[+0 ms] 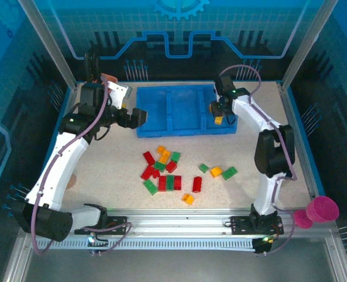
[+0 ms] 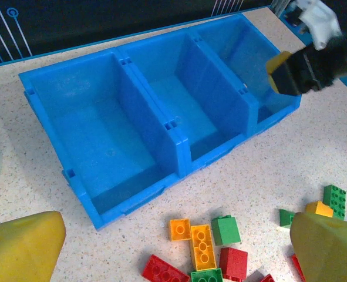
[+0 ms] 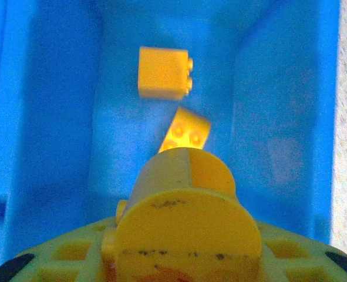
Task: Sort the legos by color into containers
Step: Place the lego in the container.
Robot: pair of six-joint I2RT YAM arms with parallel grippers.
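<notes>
Nearest, at the top view's bottom edge, stand the arm bases [image 1: 261, 220]. The legos [image 1: 164, 170] lie mid-frame on the counter [image 1: 108, 158], below the tray [image 1: 185, 130]. The left pincer [image 1: 137, 117] hangs at the tray's left end, the right pincer [image 1: 218, 110] over its right compartment.

Left wrist view: fingers [image 2: 20, 249] are spread wide and empty at the lower corners. The legos sit low between them, and a long orange brick [image 2: 201, 247] lies up-down in frame. This arm looks better placed to pick.

Right wrist view: a flat brick [image 3: 161, 73] lies in the compartment and a tilted brick [image 3: 186, 132] lies beyond the fingertips. Whether anything is clamped in the fingers, I cannot tell.
</notes>
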